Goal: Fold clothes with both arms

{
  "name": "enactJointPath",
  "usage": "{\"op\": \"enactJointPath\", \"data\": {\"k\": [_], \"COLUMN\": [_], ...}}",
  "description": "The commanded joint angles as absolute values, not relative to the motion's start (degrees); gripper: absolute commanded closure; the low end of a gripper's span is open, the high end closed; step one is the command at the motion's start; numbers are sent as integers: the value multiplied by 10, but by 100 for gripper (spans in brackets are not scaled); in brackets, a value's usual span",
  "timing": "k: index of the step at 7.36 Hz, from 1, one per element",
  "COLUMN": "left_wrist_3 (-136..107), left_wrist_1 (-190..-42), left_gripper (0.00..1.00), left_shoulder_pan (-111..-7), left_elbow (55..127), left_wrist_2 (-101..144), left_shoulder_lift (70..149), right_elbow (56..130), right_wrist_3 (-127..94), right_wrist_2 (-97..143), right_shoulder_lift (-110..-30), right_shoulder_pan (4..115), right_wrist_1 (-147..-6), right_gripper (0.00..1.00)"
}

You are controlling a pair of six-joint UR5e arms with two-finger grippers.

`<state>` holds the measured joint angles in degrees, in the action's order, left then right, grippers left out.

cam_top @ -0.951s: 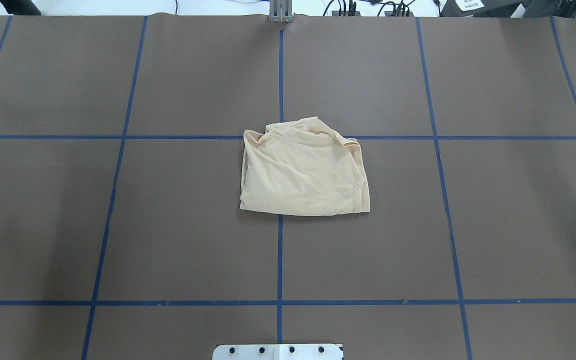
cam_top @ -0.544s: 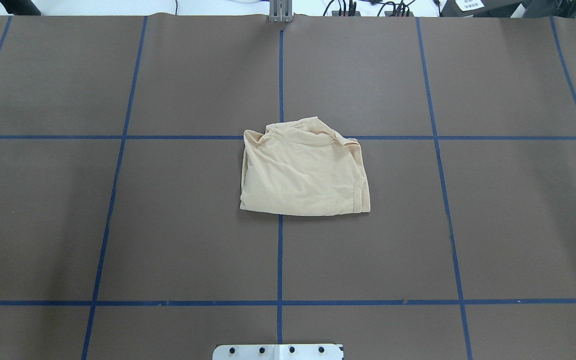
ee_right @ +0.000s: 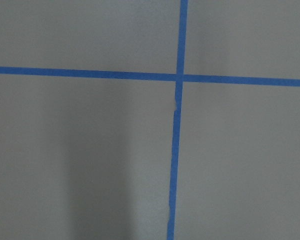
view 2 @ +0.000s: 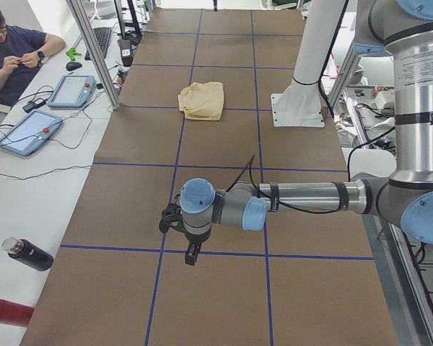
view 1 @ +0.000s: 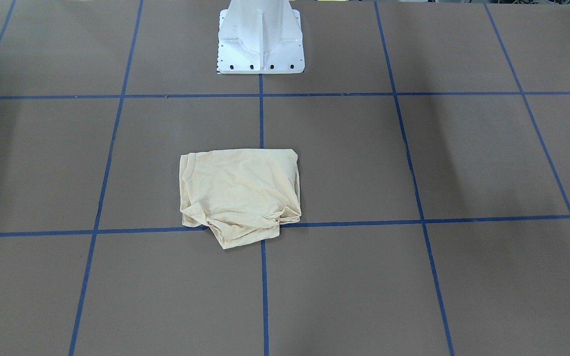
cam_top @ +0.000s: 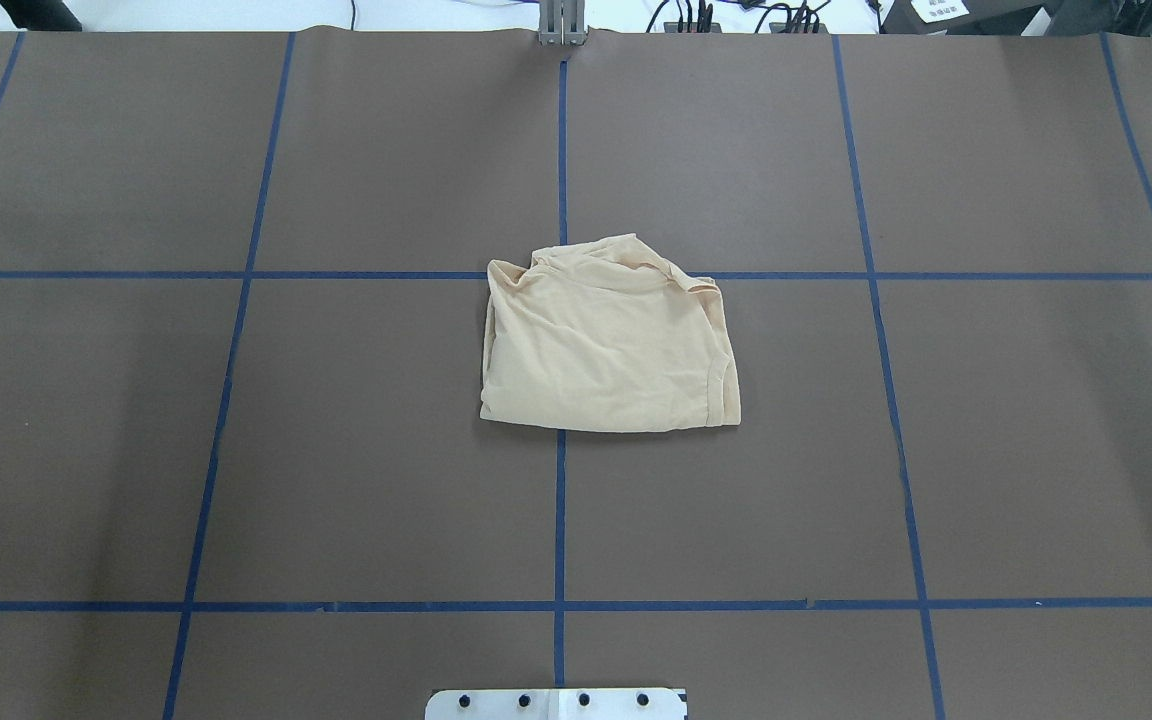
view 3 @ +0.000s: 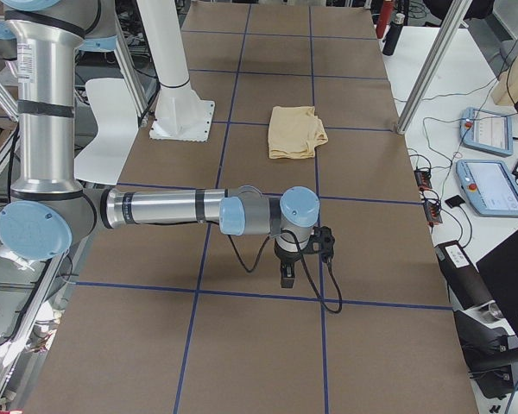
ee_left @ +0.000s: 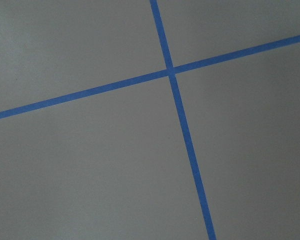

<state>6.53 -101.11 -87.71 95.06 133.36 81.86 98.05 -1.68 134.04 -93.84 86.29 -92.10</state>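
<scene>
Nearest in the end views, the left arm (view 2: 303,196) and the right arm (view 3: 155,207) are reaching out low over the brown table (cam_top: 236,450). The left gripper (view 2: 190,254) and the right gripper (view 3: 287,278) are each hanging fingers-down near a crossing of blue tape lines (ee_left: 171,71). Whether their fingers are apart or together cannot be told. Farther along, the cream T-shirt (cam_top: 606,345) is lying folded into a rough rectangle at the table's middle, well apart from both grippers, in front of the white pedestal (view 1: 260,44).

Left claw (view 2: 191,256): seen only in side view, small, finger gap unreadable. Right claw (view 3: 287,278): likewise. T-shirt (cam_top: 606,345): lower layers hidden under top fold. White pedestal (view 1: 260,42): top cut off at front-facing view's upper edge.
</scene>
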Motion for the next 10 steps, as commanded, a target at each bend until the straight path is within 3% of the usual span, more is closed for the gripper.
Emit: {"op": "enactJointPath", "data": {"k": [1, 10], "left_wrist_3": [65, 64], "left_wrist_1": [-1011, -1010], "left_gripper": [0, 0], "left_shoulder_pan": [-877, -902], "left_elbow": [954, 956], "left_wrist_2": [1334, 1324], "left_shoulder_lift": [818, 824], "right_elbow": [978, 975], "right_wrist_3": [41, 40], "right_wrist_2": [1332, 1342], "right_shoulder_lift": [-942, -959], "right_shoulder_pan": [905, 919], "right_wrist_1": [-929, -942], "right_gripper": [0, 0]}}
